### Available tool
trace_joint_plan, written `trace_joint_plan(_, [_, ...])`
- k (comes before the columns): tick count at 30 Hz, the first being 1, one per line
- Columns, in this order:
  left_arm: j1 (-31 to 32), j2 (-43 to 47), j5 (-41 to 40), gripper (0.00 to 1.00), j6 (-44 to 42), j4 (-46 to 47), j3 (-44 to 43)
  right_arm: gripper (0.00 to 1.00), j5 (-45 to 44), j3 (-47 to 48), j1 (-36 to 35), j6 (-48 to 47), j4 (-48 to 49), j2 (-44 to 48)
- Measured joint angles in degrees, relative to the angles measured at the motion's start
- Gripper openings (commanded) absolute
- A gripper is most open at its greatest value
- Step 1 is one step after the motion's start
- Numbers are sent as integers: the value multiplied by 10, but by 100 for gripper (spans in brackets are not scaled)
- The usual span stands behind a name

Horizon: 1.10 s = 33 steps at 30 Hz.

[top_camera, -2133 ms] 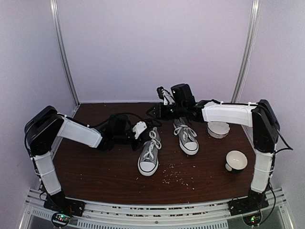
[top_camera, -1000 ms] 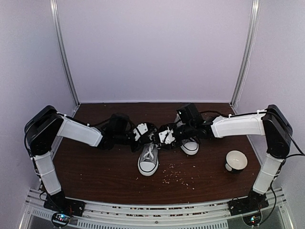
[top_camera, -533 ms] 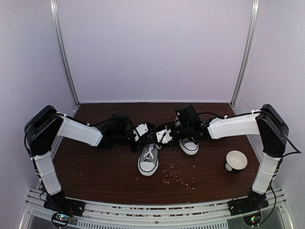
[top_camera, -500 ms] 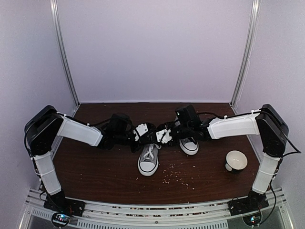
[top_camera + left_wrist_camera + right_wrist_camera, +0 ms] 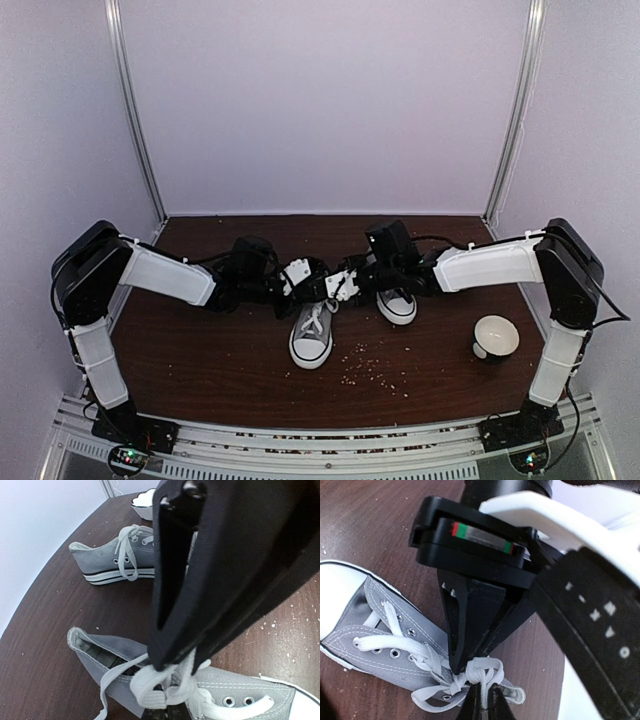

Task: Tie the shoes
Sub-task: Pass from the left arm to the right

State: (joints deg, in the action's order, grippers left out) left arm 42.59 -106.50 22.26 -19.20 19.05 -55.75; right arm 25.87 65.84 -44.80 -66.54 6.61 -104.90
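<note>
Two grey shoes lie on the brown table. The near shoe [image 5: 311, 337] points its white toe at me, and the far shoe [image 5: 398, 303] lies to its right. Both grippers meet over the near shoe's tongue. My left gripper [image 5: 312, 282] is shut on a loop of the white lace [image 5: 152, 689], which bunches just above its fingertips [image 5: 162, 711]. My right gripper [image 5: 485, 696] is shut on a strand hanging from the lace knot [image 5: 487, 669]; it faces the left gripper's black fingers [image 5: 465, 625]. The near shoe [image 5: 380, 625] is loosely laced. The far shoe [image 5: 107, 560] has loose laces.
A white cup [image 5: 496, 337] stands at the right of the table. In the left wrist view, a white scalloped bowl [image 5: 144, 500] sits behind the far shoe. Pale crumbs [image 5: 370, 368] are scattered in front of the shoes. Metal posts and grey walls enclose the table.
My right arm swung down from behind the far shoe to the near shoe's laces, and its jaws closed on a strand. The left arm stayed put, still shut.
</note>
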Motion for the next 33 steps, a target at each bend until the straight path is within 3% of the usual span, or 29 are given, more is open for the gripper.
trace_joint_plan(6, [0, 0, 5, 0, 0, -2, 0, 0, -4, 3, -2, -3, -5, 0])
trace_joint_plan(9, [0, 0, 3, 34, -1, -3, 0, 0, -5, 2, -3, 3, -5, 0])
trace_joint_plan(11, [0, 1, -2, 48, -6, -11, 0, 0, -7, -1, -3, 7, -5, 2])
trace_joint_plan(17, [-17, 55, 18, 54, -37, -109, -1, 0, -14, -15, -3, 9, -18, 16])
trace_joint_plan(23, [-114, 86, 125, 55, -82, -262, -74, 0, -19, -16, -3, 3, -40, 22])
trace_joint_plan(28, [-151, 8, 69, 67, -88, -359, -199, 0, -22, -16, -4, -4, -55, 22])
trace_joint_plan(33, [-153, -110, 26, 68, -100, -477, -334, 0, -24, -16, -8, -14, -73, 22])
